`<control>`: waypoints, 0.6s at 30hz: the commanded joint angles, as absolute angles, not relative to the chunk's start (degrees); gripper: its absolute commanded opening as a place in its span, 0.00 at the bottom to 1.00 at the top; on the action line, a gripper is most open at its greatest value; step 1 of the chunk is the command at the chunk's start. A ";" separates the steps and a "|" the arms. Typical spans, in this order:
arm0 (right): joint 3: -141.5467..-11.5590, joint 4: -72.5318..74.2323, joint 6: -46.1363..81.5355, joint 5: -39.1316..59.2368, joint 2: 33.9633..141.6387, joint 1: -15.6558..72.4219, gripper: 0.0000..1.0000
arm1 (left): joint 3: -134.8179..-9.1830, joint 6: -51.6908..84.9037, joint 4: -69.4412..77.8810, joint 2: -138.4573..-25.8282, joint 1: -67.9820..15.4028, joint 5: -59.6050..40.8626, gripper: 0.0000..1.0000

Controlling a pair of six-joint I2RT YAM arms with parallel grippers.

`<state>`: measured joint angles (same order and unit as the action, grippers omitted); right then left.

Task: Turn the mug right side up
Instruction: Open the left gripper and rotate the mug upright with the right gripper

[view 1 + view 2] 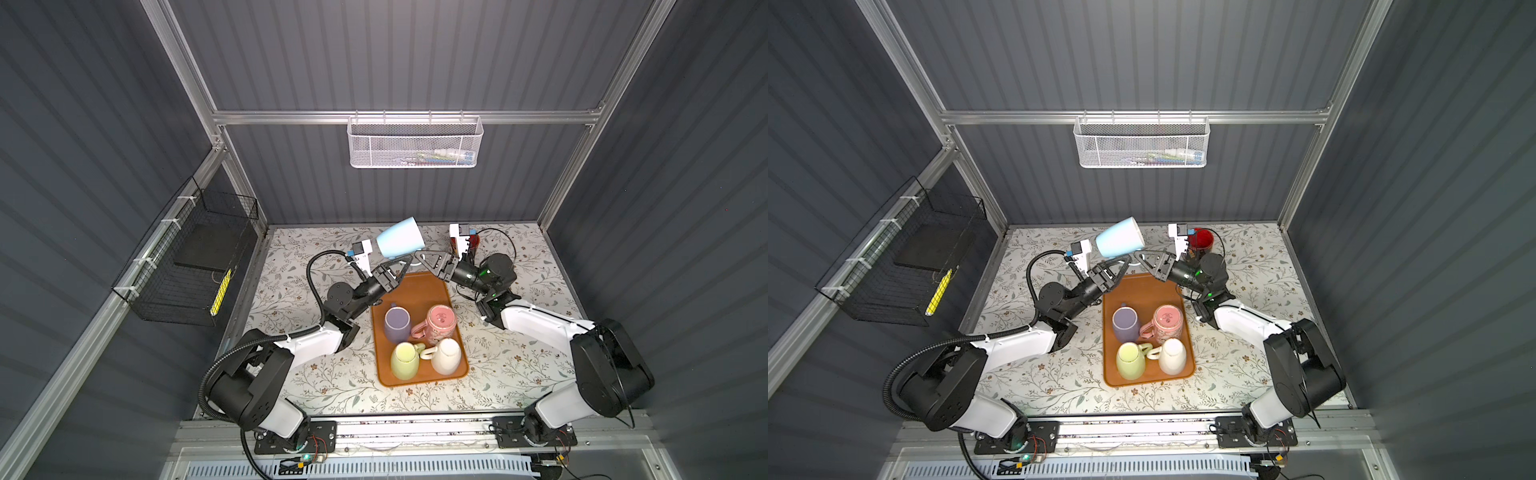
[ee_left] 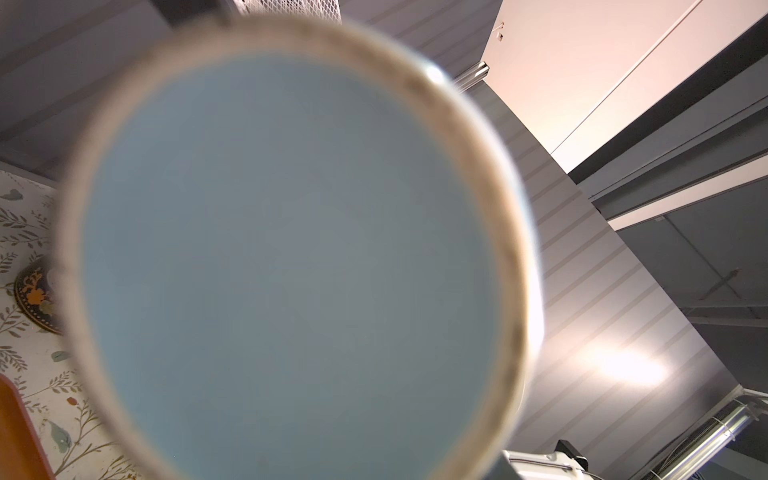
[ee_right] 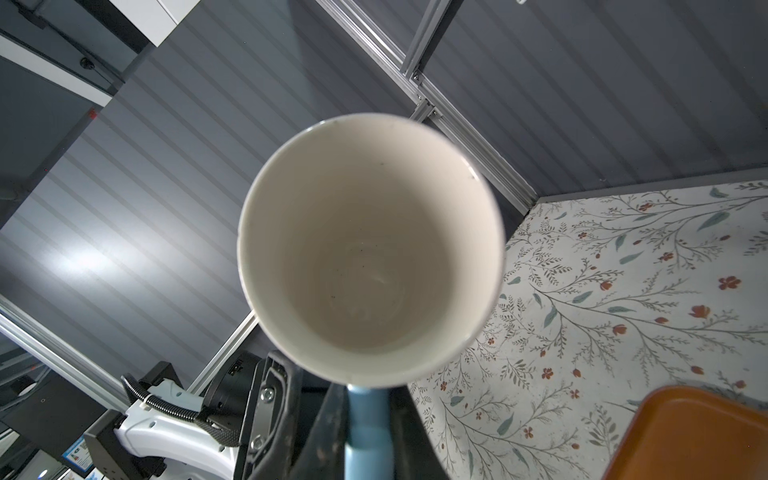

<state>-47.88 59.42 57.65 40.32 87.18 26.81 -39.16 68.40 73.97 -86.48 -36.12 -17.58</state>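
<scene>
A light blue mug [image 1: 399,237] [image 1: 1119,237] hangs on its side in the air above the far end of the tray, between my two grippers. Its blurred blue base [image 2: 291,257] fills the left wrist view. Its white inside [image 3: 370,249] faces the right wrist camera. My right gripper [image 1: 419,254] [image 1: 1140,255] [image 3: 368,399] is shut on the mug's blue handle [image 3: 368,432]. My left gripper [image 1: 405,264] [image 1: 1123,264] sits just under the mug from the left. Its jaws are hidden in the left wrist view, and the top views do not show how they stand.
An orange tray [image 1: 419,286] [image 1: 1142,291] holds a purple mug [image 1: 397,324], a pink mug [image 1: 440,324], a green mug [image 1: 405,359] and a white mug [image 1: 446,355]. A red mug [image 1: 1202,240] stands at the back right. A black wire basket [image 1: 187,257] hangs on the left wall.
</scene>
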 commanded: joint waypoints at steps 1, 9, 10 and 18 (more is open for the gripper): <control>-47.40 64.13 57.77 38.58 84.78 25.75 0.00 | -39.51 66.14 76.16 -84.21 -36.30 -17.40 0.50; -45.88 63.46 57.57 38.85 83.03 24.78 0.00 | -37.31 61.72 71.62 -80.29 -36.22 -16.64 1.00; -45.67 63.07 57.34 38.89 82.77 24.63 0.00 | -37.07 60.96 70.12 -79.36 -36.17 -16.39 1.00; -46.09 50.04 50.02 37.21 78.29 24.47 0.00 | -37.56 51.67 47.09 -68.41 -35.68 -13.07 1.00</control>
<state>-44.99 52.84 54.76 38.74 81.08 24.77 -36.60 58.28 58.59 -72.73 -35.99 -15.18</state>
